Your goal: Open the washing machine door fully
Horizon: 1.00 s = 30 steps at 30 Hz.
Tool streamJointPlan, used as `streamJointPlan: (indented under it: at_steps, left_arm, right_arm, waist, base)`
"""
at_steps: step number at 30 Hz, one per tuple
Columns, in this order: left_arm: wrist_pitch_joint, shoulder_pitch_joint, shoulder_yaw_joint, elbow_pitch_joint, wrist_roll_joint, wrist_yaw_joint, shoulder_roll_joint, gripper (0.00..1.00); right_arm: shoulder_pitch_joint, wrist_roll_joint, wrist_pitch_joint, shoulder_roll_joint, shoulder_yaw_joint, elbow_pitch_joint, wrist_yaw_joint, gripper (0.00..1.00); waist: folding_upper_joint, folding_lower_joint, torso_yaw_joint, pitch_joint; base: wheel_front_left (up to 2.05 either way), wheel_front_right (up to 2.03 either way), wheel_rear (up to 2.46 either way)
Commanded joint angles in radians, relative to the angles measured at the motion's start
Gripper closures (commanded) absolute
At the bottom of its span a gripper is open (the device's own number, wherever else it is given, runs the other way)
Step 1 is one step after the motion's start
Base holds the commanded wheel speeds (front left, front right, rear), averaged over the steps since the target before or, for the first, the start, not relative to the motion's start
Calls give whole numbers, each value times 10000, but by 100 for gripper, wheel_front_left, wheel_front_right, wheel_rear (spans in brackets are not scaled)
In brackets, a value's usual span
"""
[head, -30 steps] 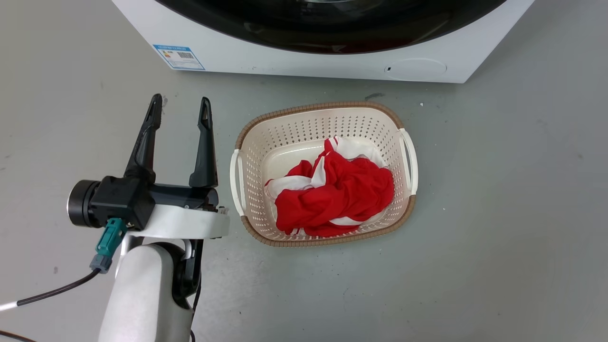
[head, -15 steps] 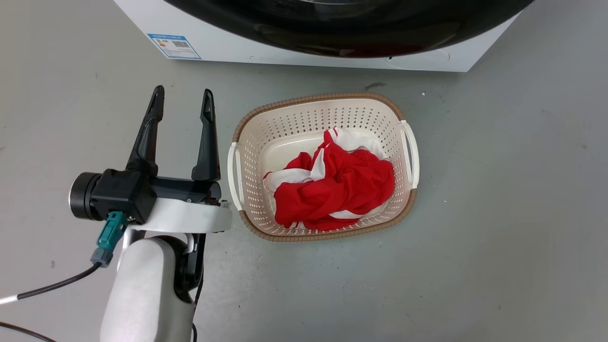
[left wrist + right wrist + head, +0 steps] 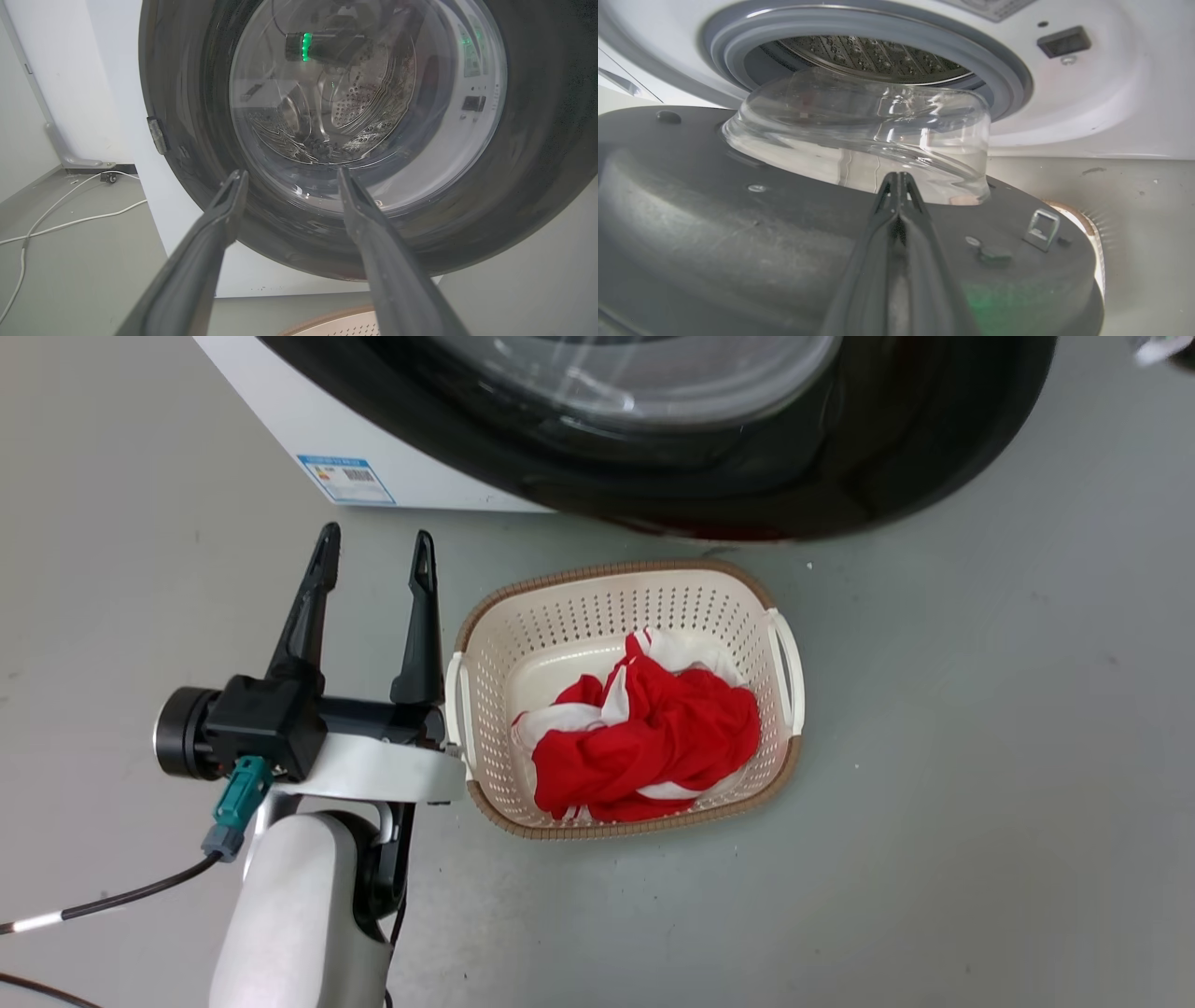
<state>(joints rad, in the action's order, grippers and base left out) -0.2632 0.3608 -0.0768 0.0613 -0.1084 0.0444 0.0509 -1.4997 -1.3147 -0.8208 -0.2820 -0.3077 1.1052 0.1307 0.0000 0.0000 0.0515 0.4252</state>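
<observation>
The round shiny black door stands part-way out from the white washing machine. The right hand — clenched, empty — touches its inner side and might slip off the smooth glass. The left hand hangs open.

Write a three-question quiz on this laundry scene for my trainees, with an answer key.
1. True or false: the left end effector is open.
2. What lies in the basket? A: red and white cloth. B: blue towels. C: shoes.
3. Fill in: the right end effector, shut, points at the inner side of the ___.
Key: 1 true; 2 A; 3 door.
</observation>
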Motion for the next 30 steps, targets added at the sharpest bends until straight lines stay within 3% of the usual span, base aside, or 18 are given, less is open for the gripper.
streamJointPlan:
  at_steps: [1,17,30]
  left_arm:
    - [-21,-172,-4,61,53,37,-11,0]
    - [-23,-1227,-295,682,23,-4,-11,0]
    - [-21,-1690,-470,884,-9,-27,-11,0]
  right_arm:
    - [455,-96,-199,151,-46,-119,0,100]
    - [3713,-925,-1241,897,43,-1488,0,100]
    - [5582,-1411,-1953,1657,-115,-2954,0,100]
  waist:
    - [0,0,-21,-282]
    - [0,0,169,-2361]
    - [0,0,325,-3166]
  base:
    - [0,0,0]
    - [0,0,0]
    - [0,0,0]
